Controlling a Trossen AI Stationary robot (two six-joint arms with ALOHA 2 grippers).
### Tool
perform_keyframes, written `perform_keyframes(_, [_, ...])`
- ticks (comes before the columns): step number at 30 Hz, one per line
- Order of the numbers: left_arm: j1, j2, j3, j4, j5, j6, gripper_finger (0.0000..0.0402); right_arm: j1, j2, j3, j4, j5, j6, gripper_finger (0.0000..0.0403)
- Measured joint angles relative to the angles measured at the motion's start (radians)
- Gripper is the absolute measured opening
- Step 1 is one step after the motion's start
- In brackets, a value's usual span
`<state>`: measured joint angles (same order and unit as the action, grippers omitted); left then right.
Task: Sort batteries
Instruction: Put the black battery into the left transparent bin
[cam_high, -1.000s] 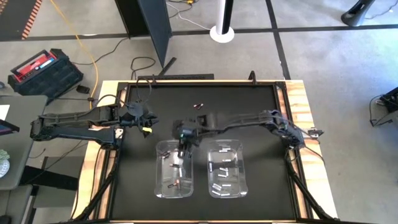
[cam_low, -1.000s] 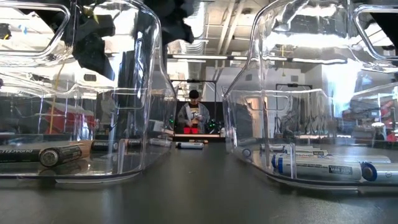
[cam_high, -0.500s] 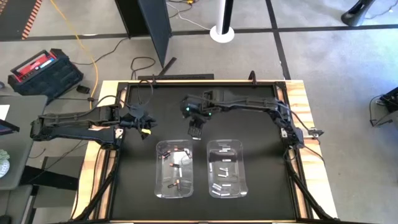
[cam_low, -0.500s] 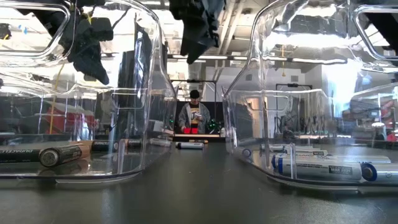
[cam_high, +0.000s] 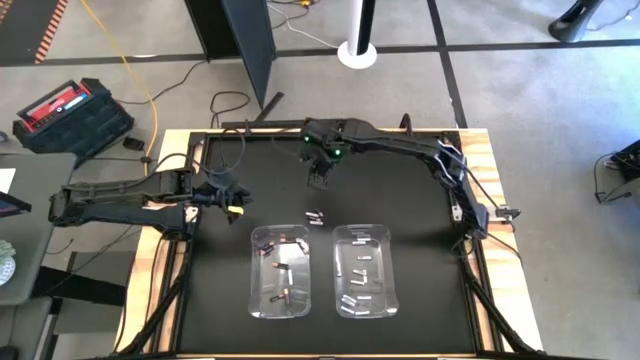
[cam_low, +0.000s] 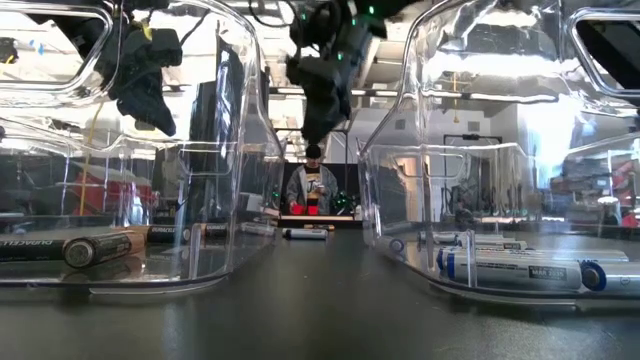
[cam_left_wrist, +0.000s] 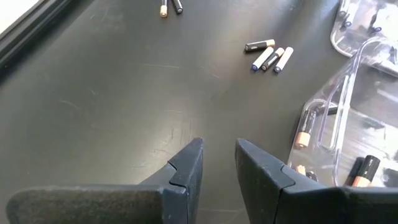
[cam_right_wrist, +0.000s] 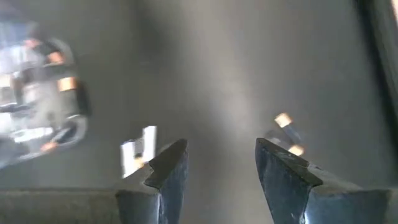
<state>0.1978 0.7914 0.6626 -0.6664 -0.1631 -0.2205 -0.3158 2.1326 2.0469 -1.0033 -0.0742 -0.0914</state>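
Note:
Two clear bins stand side by side near the front: the left bin (cam_high: 280, 270) holds dark batteries with copper ends (cam_low: 85, 248), and the right bin (cam_high: 365, 270) holds white ones (cam_low: 520, 270). A small group of loose batteries (cam_high: 316, 215) (cam_left_wrist: 267, 56) lies on the black table just beyond the bins. Two more (cam_left_wrist: 170, 7) lie farther back. My right gripper (cam_high: 318, 180) (cam_right_wrist: 221, 162) hangs open above the far middle of the table, and two copper-tipped batteries (cam_right_wrist: 283, 127) show just past its fingers. At the table's left, my left gripper (cam_high: 232, 205) (cam_left_wrist: 217, 168) hovers open with nothing between its fingers.
The black table top (cam_high: 400, 190) has a raised frame and wooden side edges. A person (cam_low: 312, 185) sits in the room beyond the far edge. A red and black case (cam_high: 70, 110) lies on the floor at the far left.
My right gripper has swung from above the left bin toward the table's far edge, passing over the loose batteries and staying open. The left gripper has kept its place.

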Motion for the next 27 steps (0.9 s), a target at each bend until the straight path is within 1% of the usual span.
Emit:
perform_keyframes(3, [0.0,0.0,0.0,0.005,0.0,-0.012,0.0091,-0.048,0.0,-0.037,0.06,-0.001,-0.056,0.0202])
perform_keyframes(6, [0.0,0.0,0.0,0.007,-0.001,-0.012,0.0091,-0.082,0.011,-0.071,0.157,-0.001,-0.156,0.0202])
perform_keyframes(10, [0.0,0.0,0.0,0.008,-0.002,-0.013,0.0091,-0.102,0.074,-0.076,0.18,-0.002,-0.228,0.0202])
perform_keyframes(15, [0.0,0.0,0.0,0.011,-0.002,-0.013,0.0091,-0.105,0.183,-0.047,0.158,-0.003,-0.275,0.0202])
perform_keyframes(19, [-0.001,0.0,0.0,0.012,-0.002,-0.03,0.0091,-0.104,0.237,-0.002,0.156,0.002,-0.284,0.0202])
perform_keyframes(21, [-0.001,0.0,0.0,0.012,-0.002,-0.04,0.0091,-0.104,0.248,0.024,0.142,0.026,-0.288,0.0202])
perform_keyframes(24, [-0.001,0.0,0.0,0.011,-0.002,-0.042,0.0091,-0.111,0.247,0.038,0.154,0.027,-0.309,0.0202])
perform_keyframes(27, [-0.001,0.0,0.0,0.011,-0.004,-0.042,0.0091,-0.119,0.247,0.04,0.117,0.027,-0.311,0.0202])
